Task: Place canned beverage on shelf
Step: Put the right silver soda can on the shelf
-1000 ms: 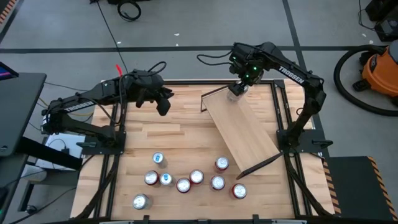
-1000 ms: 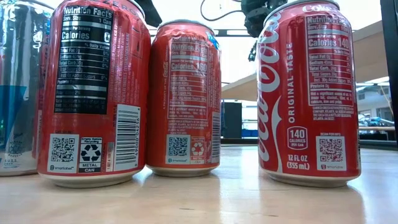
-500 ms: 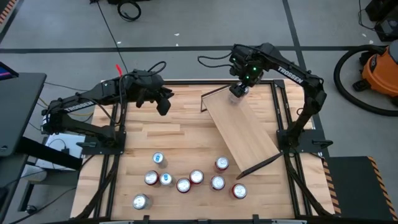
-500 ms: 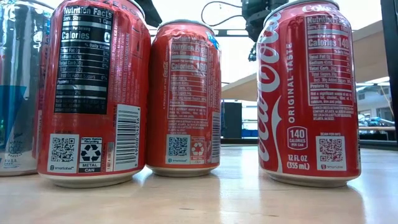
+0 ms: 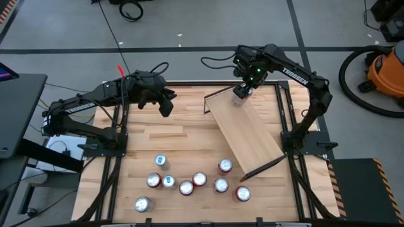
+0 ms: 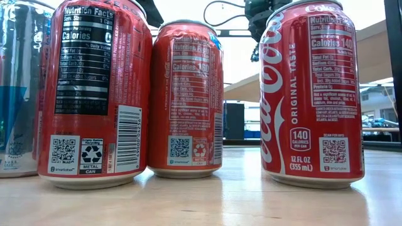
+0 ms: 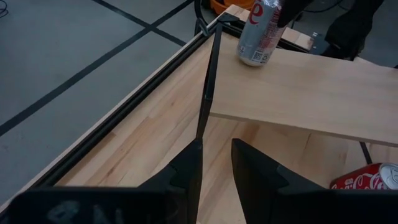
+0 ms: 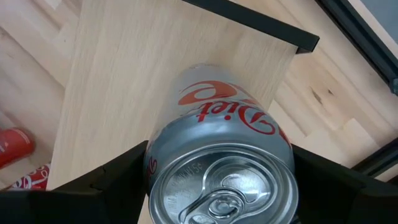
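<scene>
The shelf [image 5: 249,132], a light wood plank with black rails [image 7: 208,81] at its ends, lies slantwise on the table's right half. A silver Diet Coke can [image 8: 224,124] stands at its far end, also seen in the left wrist view [image 7: 260,31]. My right gripper [image 5: 242,91] is over the can, shut on it. My left gripper [image 5: 165,104] hangs part open above the table's far left part, touching nothing, its fingers [image 7: 186,177] pointing toward the shelf. My right gripper pinches the can's upper wall [image 8: 155,168], just under the rim, between its two fingers [image 8: 115,177], one on each side. The fingers come from above, pointing down. The can is upright, and its base [image 7: 252,60] meets the plank's far end.
Several cans, mostly red [image 5: 221,185], with a blue and silver one [image 5: 160,161], stand in a loose group near the table's front edge; three red ones [image 6: 188,100] fill the low view. Bare wood lies between them and my left gripper.
</scene>
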